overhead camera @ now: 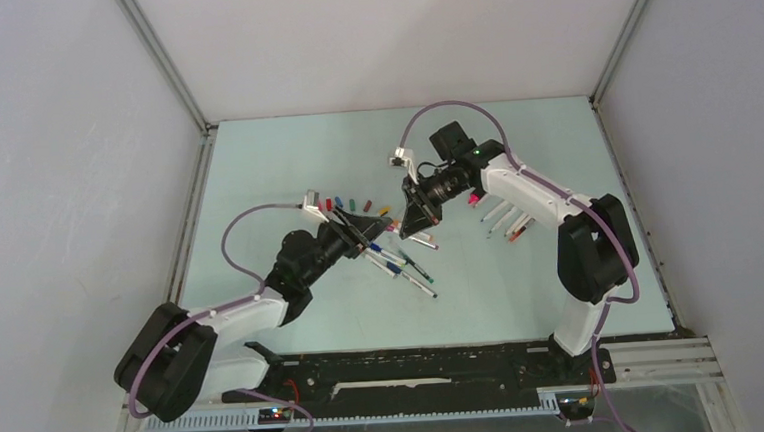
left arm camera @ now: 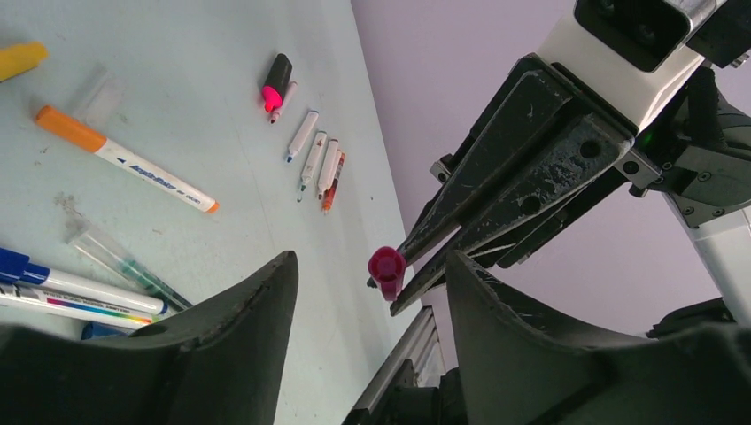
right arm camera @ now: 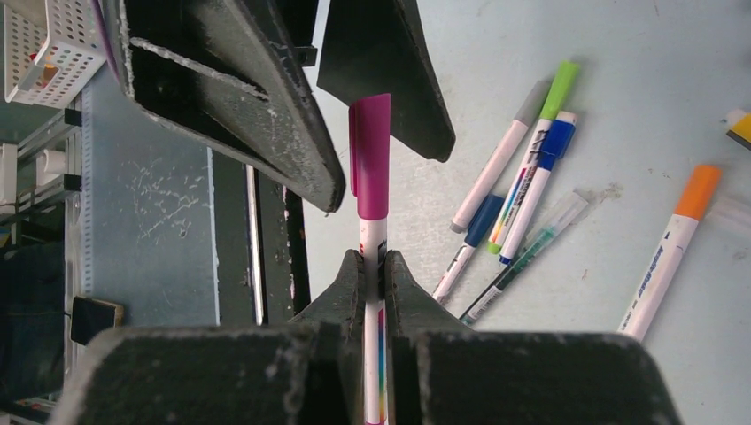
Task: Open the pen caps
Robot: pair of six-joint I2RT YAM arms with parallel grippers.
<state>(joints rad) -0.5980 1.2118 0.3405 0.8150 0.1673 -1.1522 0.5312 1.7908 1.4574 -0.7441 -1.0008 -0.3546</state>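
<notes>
My right gripper (right arm camera: pixel 374 261) is shut on the white barrel of a pen (right arm camera: pixel 373 239) that has a magenta cap (right arm camera: pixel 370 155) on it. It holds the pen above the table, cap toward the left arm. My left gripper (left arm camera: pixel 372 257) is open. Its fingers (right arm camera: pixel 257 106) stand apart on either side of the cap without touching it. In the left wrist view the cap (left arm camera: pixel 386 264) shows end-on between my jaws. In the top view the two grippers, left (overhead camera: pixel 364 227) and right (overhead camera: pixel 408 220), meet at mid-table.
Several capped pens lie under the grippers: green (right arm camera: pixel 553 93), blue (right arm camera: pixel 540 177) and orange (right arm camera: pixel 673 248). Loose caps (overhead camera: pixel 347 202) sit in a row behind. Uncapped pens (left arm camera: pixel 314 159) and a black highlighter (left arm camera: pixel 276 81) lie to the right (overhead camera: pixel 507 223).
</notes>
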